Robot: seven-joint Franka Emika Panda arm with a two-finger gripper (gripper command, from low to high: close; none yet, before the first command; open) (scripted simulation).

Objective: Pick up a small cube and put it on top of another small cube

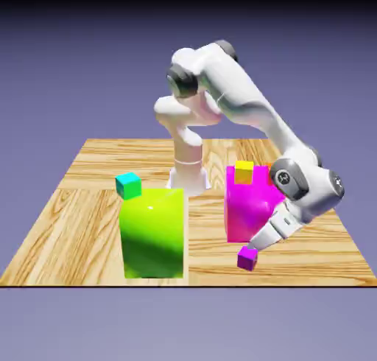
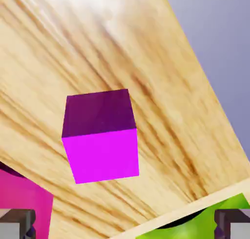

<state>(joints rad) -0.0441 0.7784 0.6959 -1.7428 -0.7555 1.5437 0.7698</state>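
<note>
Showing two differently shaded faces in the hand view, one dark plum and one bright magenta-violet, the small purple cube [image 2: 101, 135] has straight, sharp edges and plain sides. It lies on the wood-grained tabletop [image 1: 81, 234], near the magenta block [image 1: 247, 212]. The fingers [image 2: 20, 223] stand wide open.

With the magenta block [image 1: 247, 205] as my landmark, I see bare wood between it and the green block [image 1: 152, 234], toward the exterior view's left. The yellow-orange cube [image 1: 244, 172] on its top obstructs a low pass over it.
</note>
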